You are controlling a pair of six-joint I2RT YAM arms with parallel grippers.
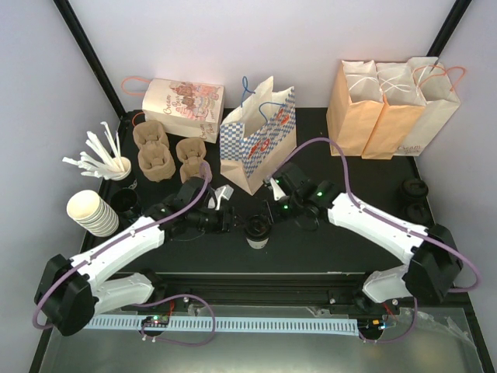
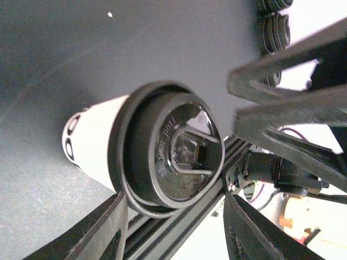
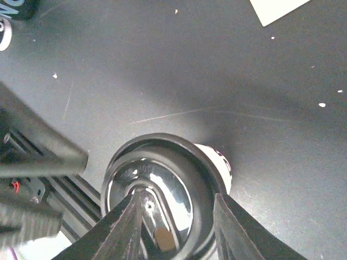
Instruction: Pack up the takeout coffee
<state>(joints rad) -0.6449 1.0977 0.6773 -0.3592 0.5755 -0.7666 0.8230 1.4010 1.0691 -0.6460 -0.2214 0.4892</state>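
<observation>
Top view, left to right: a stack of plain cups point(image 1: 92, 212) and a holder of white cutlery point(image 1: 105, 159) at the table's left edge; brown pulp carriers point(image 1: 165, 151) behind the left arm; a printed bag point(image 1: 185, 107); a checked bag point(image 1: 260, 144) standing open mid-table; three tan bags point(image 1: 392, 105) at the far right, with spare black lids point(image 1: 414, 198) below them. The coffee cup point(image 1: 257, 231) stands upright on the black table point(image 1: 326, 249), near the front rail, between the two grippers and just in front of the checked bag.

Left wrist view: the left gripper point(image 2: 176, 227) is just to the left of the cup's lid point(image 2: 173, 157); both fingers point(image 2: 108, 230) stand clear of the rim, so the jaws are parted and hold nothing.

Right wrist view: the right gripper point(image 3: 173, 227) sits over the same lid point(image 3: 154, 197), its fingers point(image 3: 122, 230) narrowly apart and lying across the glossy top; whether they touch or pinch anything cannot be told (contact is hidden under the fingers).

Handling, as a judgement: a paper cup is light and its wall is thin, so it would dent under a hard squeeze. The plastic lid looks smooth and slippery, and may pop off if lifted by it alone. The stiffest place to grip is likely the upper wall just under the lid rim, where the rolled lip braces the paper. If filled, it should stay upright (the pictures do not show the contents).
</observation>
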